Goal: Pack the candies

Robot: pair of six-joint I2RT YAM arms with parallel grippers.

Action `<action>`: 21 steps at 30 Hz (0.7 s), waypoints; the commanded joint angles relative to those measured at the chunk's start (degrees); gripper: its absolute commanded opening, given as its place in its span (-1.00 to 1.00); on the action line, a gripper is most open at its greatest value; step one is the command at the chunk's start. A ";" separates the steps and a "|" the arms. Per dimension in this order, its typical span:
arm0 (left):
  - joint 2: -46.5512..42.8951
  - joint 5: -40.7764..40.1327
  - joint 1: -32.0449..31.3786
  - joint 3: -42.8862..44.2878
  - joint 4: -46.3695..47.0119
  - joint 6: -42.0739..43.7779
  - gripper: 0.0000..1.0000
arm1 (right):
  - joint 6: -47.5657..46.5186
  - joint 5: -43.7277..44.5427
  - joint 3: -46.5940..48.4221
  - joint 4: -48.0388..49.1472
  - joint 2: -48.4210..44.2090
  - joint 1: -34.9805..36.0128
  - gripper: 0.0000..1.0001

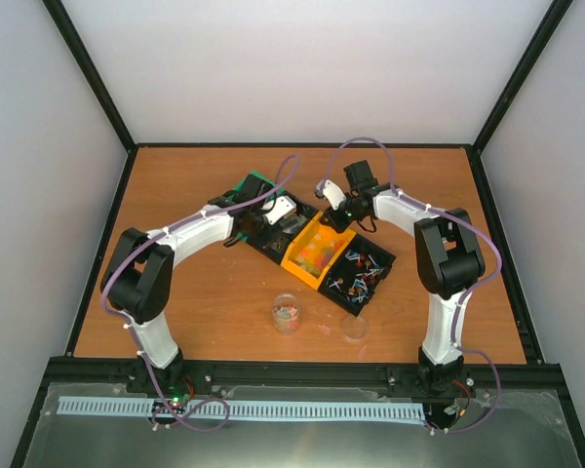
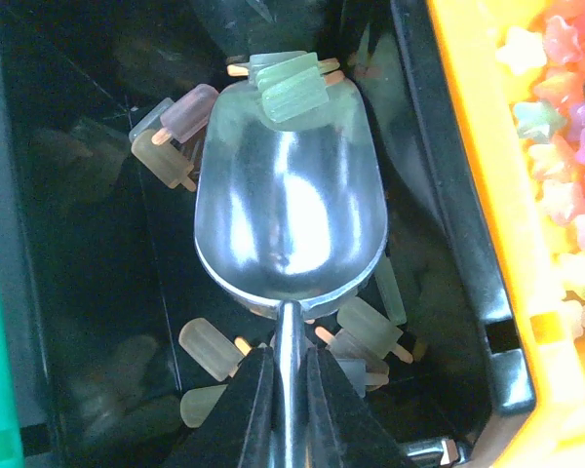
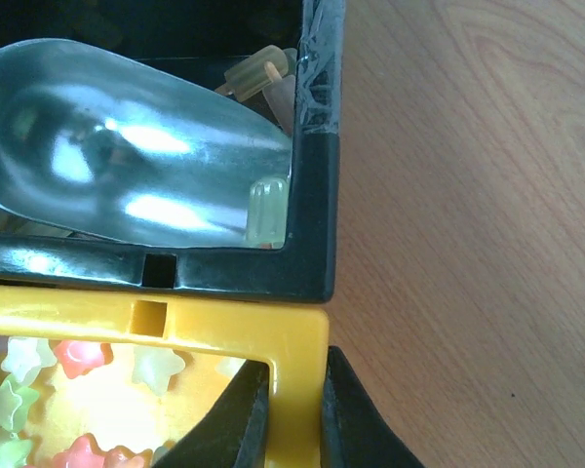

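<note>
My left gripper (image 2: pixel 291 390) is shut on the handle of the silver metal scoop (image 2: pixel 292 219), whose bowl lies in a black bin (image 2: pixel 88 253) among pale popsicle-shaped candies (image 2: pixel 207 348). One green candy (image 2: pixel 294 86) sits at the scoop's far lip. My right gripper (image 3: pixel 294 409) is shut on the wall of the yellow bin (image 3: pixel 224 327), which holds star-shaped candies (image 3: pixel 24 356). The scoop (image 3: pixel 117 161) and green candy (image 3: pixel 267 210) also show in the right wrist view. In the top view both grippers, left (image 1: pixel 258 222) and right (image 1: pixel 339 216), meet at the bins. A clear jar (image 1: pixel 287 313) holding some candies stands nearer.
A row of bins lies mid-table: green (image 1: pixel 246 187), black, yellow (image 1: pixel 317 255), and a black one with lollipops. A clear lid (image 1: pixel 353 328) lies right of the jar. Bare wooden table (image 3: pixel 487 244) lies beside the yellow bin.
</note>
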 commanded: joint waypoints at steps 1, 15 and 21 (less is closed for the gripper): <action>-0.93 6.81 0.59 -4.95 -3.07 2.61 -0.98 | -3.91 -3.62 -1.40 -0.85 -1.54 1.78 -0.94; -5.26 12.29 4.76 -11.80 11.51 -0.66 -0.98 | -2.90 -4.00 -1.43 -0.89 -1.27 1.24 -0.94; -14.37 12.51 6.63 -19.79 18.37 -3.36 -0.98 | -2.16 -2.87 -1.60 -0.67 -1.05 0.18 -0.94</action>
